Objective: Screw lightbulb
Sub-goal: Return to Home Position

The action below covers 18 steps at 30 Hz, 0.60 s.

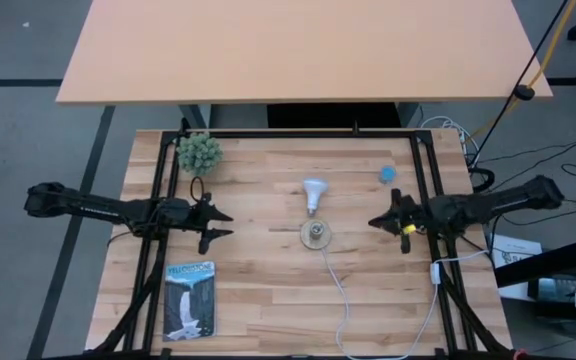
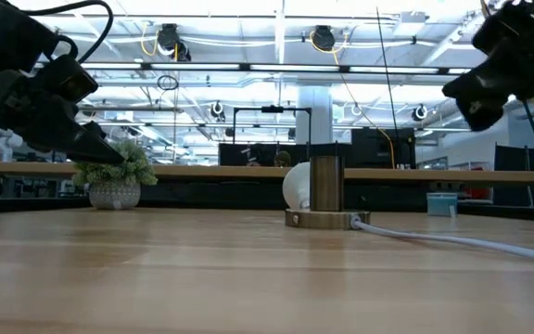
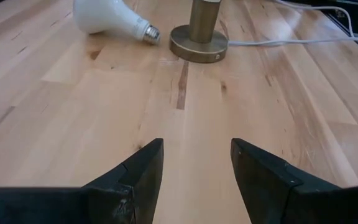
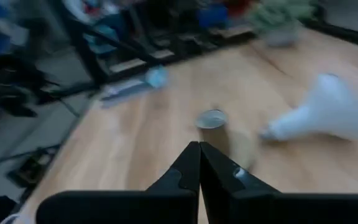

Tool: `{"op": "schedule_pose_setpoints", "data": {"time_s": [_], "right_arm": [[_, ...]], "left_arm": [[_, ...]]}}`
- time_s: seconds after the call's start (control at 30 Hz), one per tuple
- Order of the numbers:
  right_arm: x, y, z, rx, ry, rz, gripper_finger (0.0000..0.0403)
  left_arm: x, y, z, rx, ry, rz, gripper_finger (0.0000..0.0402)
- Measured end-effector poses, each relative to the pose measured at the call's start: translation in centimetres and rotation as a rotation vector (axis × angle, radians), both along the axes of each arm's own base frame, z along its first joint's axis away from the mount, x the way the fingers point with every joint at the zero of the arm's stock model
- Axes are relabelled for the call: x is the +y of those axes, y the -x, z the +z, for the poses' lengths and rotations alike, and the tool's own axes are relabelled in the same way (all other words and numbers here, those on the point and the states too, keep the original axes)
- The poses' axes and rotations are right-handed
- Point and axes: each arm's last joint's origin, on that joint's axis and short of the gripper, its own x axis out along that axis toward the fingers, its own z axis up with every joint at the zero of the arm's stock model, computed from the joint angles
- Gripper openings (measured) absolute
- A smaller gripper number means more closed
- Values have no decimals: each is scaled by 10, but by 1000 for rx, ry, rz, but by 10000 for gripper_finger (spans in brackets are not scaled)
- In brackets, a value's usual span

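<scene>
The white lightbulb (image 1: 314, 193) lies on its side on the table, its grey screw base toward the brass socket (image 1: 315, 235) just nearer; it also shows in the left wrist view (image 3: 107, 17) and the right wrist view (image 4: 325, 116). The socket stands upright on its round base (image 3: 199, 42), with a white cord (image 1: 340, 290) running off it. My left gripper (image 1: 224, 224) is open and empty, left of the socket, above the table. My right gripper (image 1: 376, 221) is shut and empty, right of the socket, above the table.
A small potted plant (image 1: 199, 152) stands at the far left. A small blue round object (image 1: 387, 173) lies at the far right. A booklet (image 1: 189, 299) lies at the near left. Black frame rails run along the table's left, right and far sides.
</scene>
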Motion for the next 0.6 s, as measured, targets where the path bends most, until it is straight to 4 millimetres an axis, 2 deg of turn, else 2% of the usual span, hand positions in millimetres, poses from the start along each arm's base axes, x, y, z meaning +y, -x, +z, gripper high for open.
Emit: {"op": "schedule_pose_setpoints", "data": {"time_s": [0.07, 0.17, 0.33, 0.5, 0.6], "right_arm": [[4, 1, -17, -93, 4, 61, 0], [7, 5, -34, -100, 32, 125, 0], [4, 12, -26, -74, 117, 121, 0], [-3, 19, -21, -106, 166, -56, 0], [-4, 22, -17, -147, 197, -67, 0]], "left_arm": [[0, 0, 0, 0, 0, 0, 192], [0, 0, 0, 0, 0, 0, 192], [0, 0, 0, 0, 0, 0, 192], [0, 0, 0, 0, 0, 0, 192], [0, 0, 0, 0, 1, -1, 192]]}}
